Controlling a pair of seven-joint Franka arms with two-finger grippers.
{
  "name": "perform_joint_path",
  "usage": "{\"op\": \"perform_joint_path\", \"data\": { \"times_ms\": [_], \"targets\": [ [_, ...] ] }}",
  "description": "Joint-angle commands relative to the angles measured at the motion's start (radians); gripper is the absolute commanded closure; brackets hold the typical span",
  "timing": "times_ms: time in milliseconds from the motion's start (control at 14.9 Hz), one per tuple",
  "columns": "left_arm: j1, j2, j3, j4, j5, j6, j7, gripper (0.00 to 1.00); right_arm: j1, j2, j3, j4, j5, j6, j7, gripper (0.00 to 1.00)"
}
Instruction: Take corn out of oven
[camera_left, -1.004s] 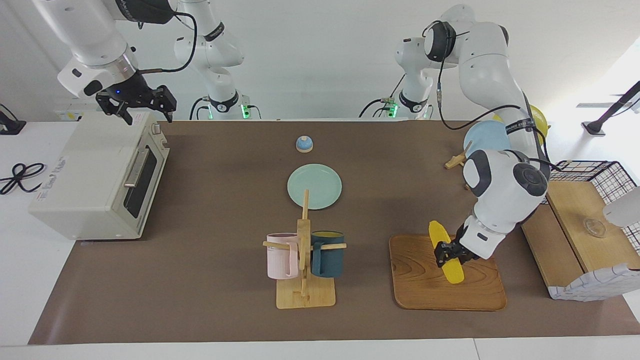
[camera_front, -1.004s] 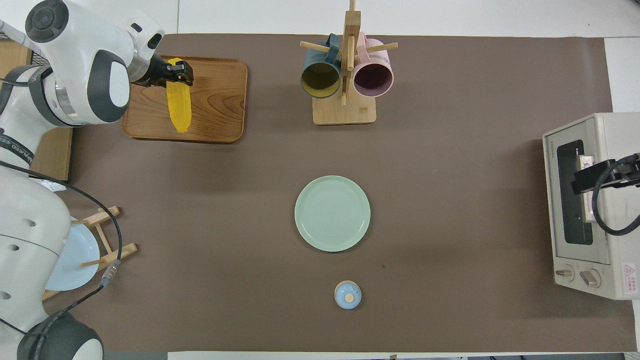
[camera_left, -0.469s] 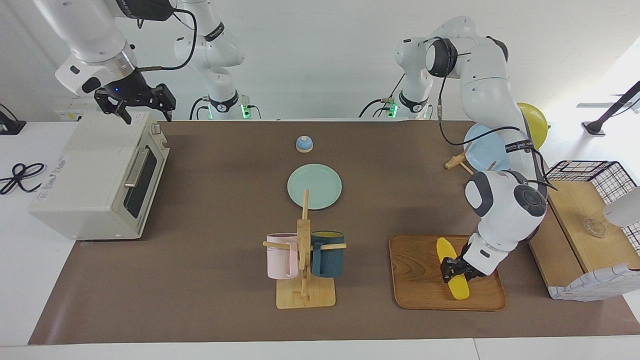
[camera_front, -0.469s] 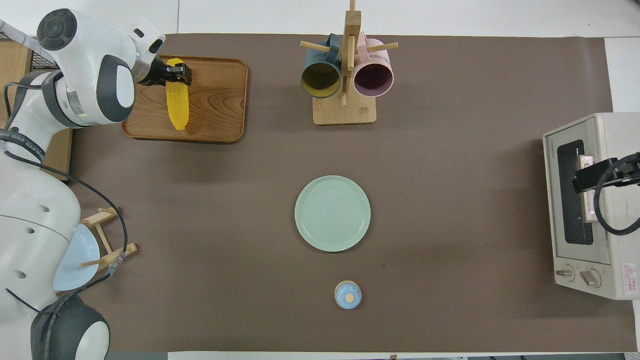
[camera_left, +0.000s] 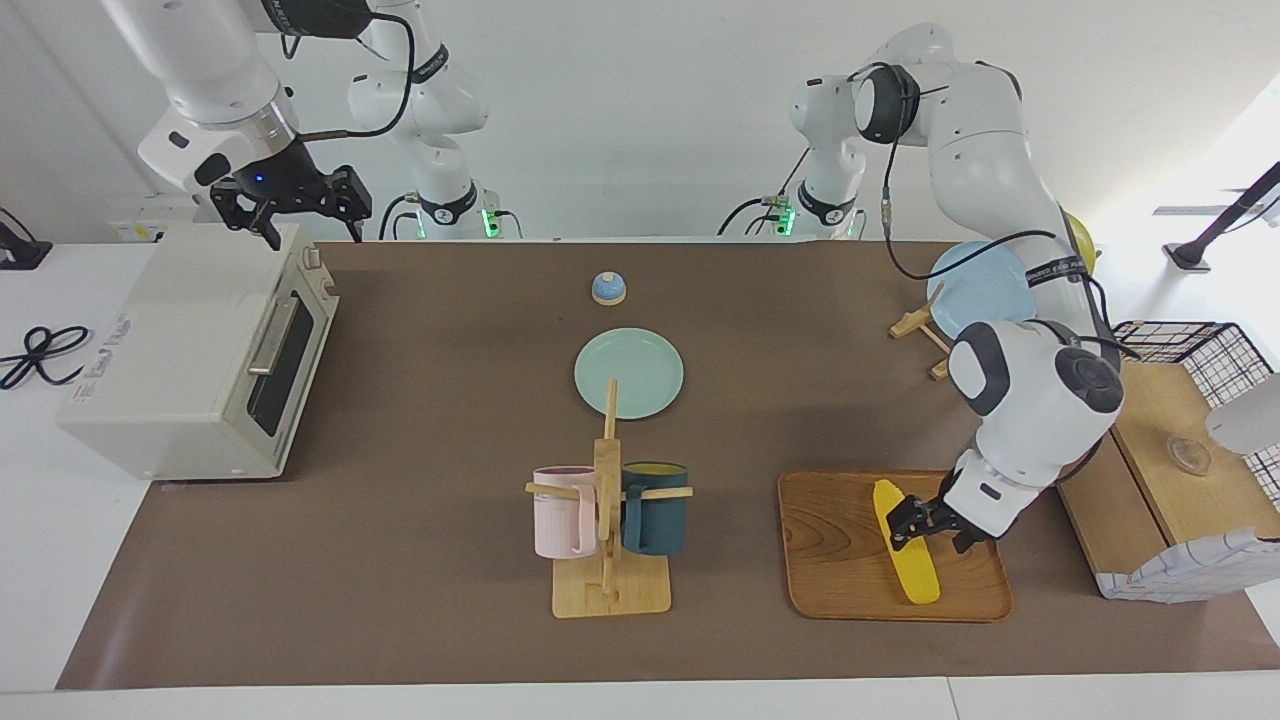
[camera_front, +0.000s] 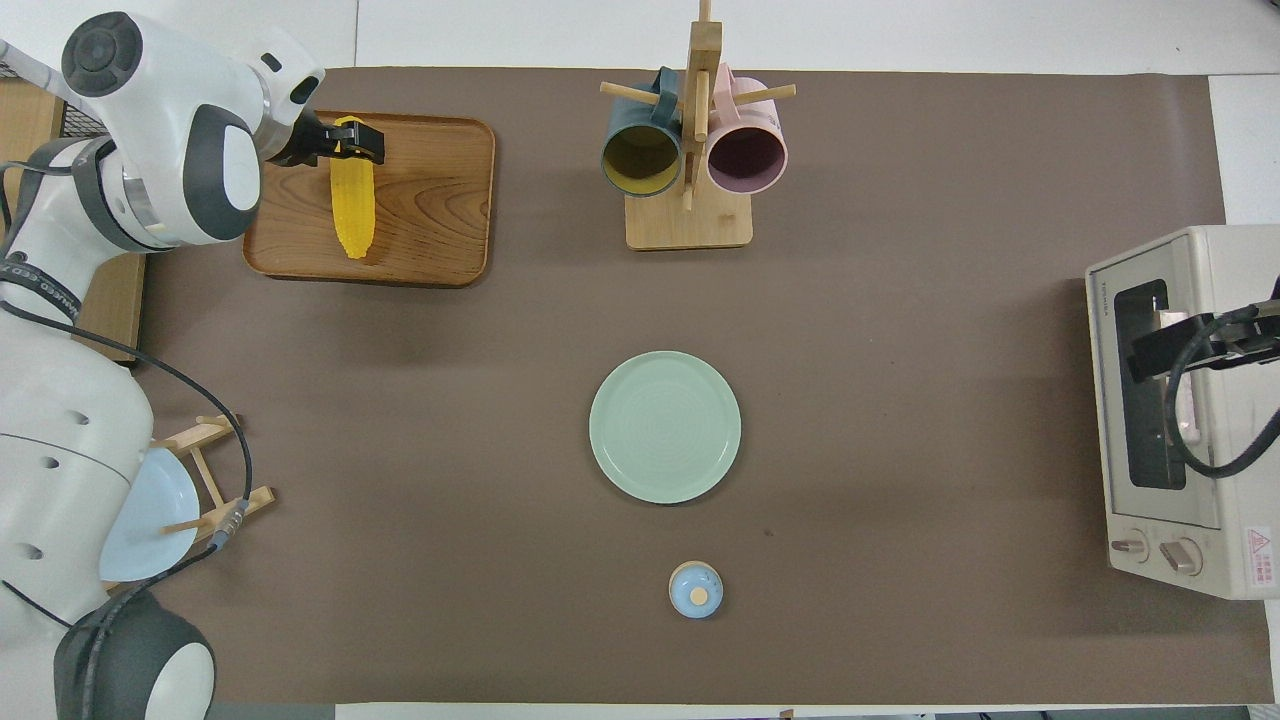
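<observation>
Corn (camera_left: 906, 542): bright yellow, slim, tapered, no husk; laid flat on wooden tray (camera_left: 840, 560) at left arm's end of desk (camera_left: 420, 420). Left tool (camera_left: 926, 522) seen over corn's end, fingers spread, not clamped. Oven (camera_left: 190, 360): off-white box, dark glass, door shut, at right arm's end. Right tool (camera_left: 300, 205) held over oven's top, fingers apart, nothing gripped.

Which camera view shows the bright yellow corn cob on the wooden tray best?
The overhead view: the bright yellow corn cob lies nearly whole on the wooden tray, only its end under the left tool. The facing view shows the cob too, but the tool crosses its middle.
</observation>
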Motion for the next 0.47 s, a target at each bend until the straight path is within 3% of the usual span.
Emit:
{"op": "perform_joint_path", "data": {
  "times_ms": [0,134,402],
  "targets": [
    [0.025,-0.179,0.030,-0.091,0.007,-0.151,0.005,0.00,-0.009,0.012,0.005,0.021,0.026,-0.010,0.021,0.00],
    [0.020,-0.261,0.072,-0.086,0.007,-0.244,0.002,0.00,-0.011,0.009,0.005,0.011,0.027,0.016,0.021,0.00],
    [0.017,-0.346,0.102,-0.041,0.071,-0.253,0.000,0.00,-0.020,0.008,0.001,-0.020,0.026,0.049,0.018,0.00]
  ]
}}
